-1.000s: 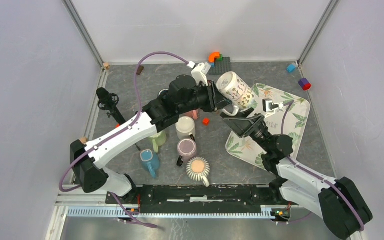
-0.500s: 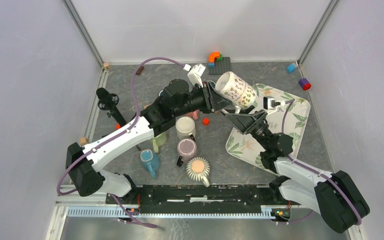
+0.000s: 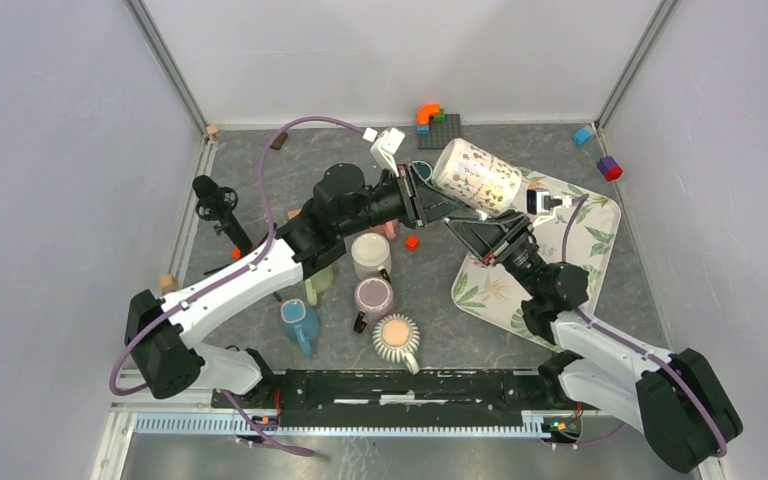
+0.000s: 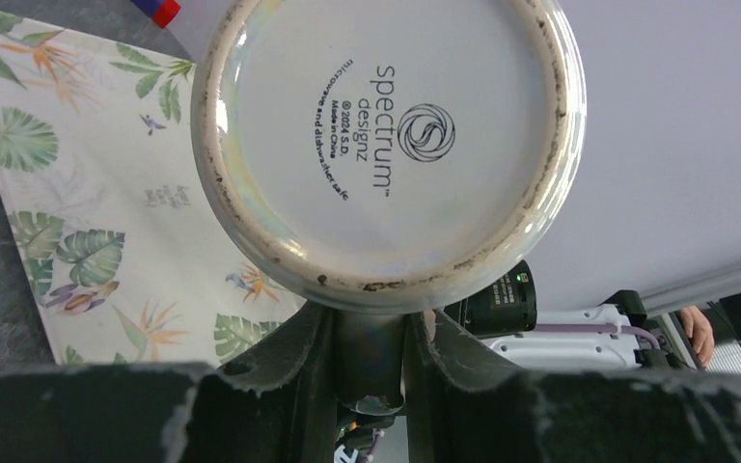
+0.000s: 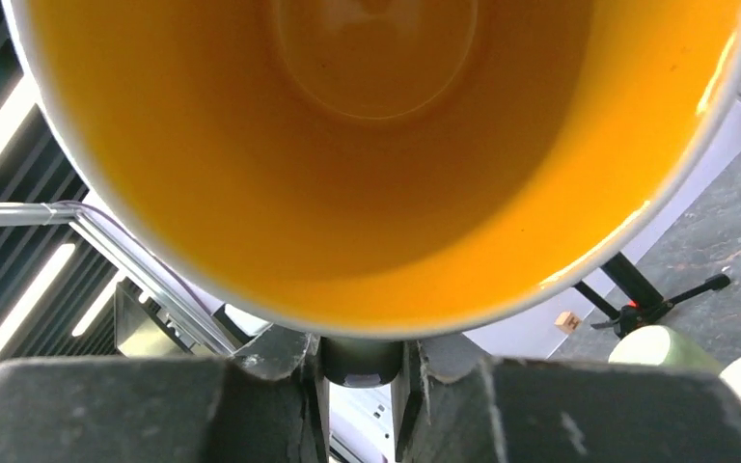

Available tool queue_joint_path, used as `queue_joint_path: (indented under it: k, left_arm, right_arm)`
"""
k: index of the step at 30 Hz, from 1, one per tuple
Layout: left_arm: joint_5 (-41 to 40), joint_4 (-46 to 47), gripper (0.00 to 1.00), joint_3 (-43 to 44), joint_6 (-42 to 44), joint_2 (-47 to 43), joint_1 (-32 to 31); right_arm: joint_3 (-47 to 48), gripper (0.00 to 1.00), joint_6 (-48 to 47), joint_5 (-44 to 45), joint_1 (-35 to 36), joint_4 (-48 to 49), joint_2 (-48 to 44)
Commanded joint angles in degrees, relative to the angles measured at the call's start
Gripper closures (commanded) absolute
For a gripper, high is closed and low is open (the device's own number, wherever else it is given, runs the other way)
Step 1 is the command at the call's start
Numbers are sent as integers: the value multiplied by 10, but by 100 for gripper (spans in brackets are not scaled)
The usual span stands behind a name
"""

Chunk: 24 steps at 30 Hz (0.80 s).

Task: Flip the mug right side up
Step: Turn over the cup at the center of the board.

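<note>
Both left hand [image 4: 369,333] and right hand [image 5: 360,359] clamp the level mug [image 3: 478,177], mouth facing rightward.

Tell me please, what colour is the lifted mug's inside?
The patterned white ceramic mug is orange-yellow inside; right wrist view best.

Plain white walls [image 3: 380,55] and aluminium framing [image 3: 167,65] mark a lab test cell.
</note>
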Motion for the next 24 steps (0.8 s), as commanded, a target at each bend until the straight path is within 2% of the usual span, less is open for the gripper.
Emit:
queue_joint_path:
  k: [1, 2, 4, 9, 11, 15, 22, 24]
  left_arm:
    - [22, 62, 98, -3, -3, -37, -3]
    - [23, 61, 98, -5, 0, -39, -3]
    - [24, 62, 96, -8, 5, -42, -3]
    - [25, 62, 75, -14, 14, -44, -2]
    - [25, 62, 64, -18, 17, -42, -1]
    - [15, 57, 49, -27, 28, -37, 2]
    - [8, 55, 29, -46, 48, -16, 11]
    - [8, 53, 28, -50, 54, -9, 12]
  right_arm:
    - [53, 93, -97, -5, -3, -73, -39]
    - [58, 99, -118, -4, -3, -100, -47]
    - [70, 100, -154, 1, -4, -159, -64]
    - [87, 100, -230, 21, -3, -268, -100]
    - [97, 100, -259, 31, -3, -307, -112]
    - [118, 100, -321, 55, -3, -389, -136]
    - [152, 100, -412, 118, -3, -521, -162]
    - [158, 100, -427, 136, -3, -546, -163]
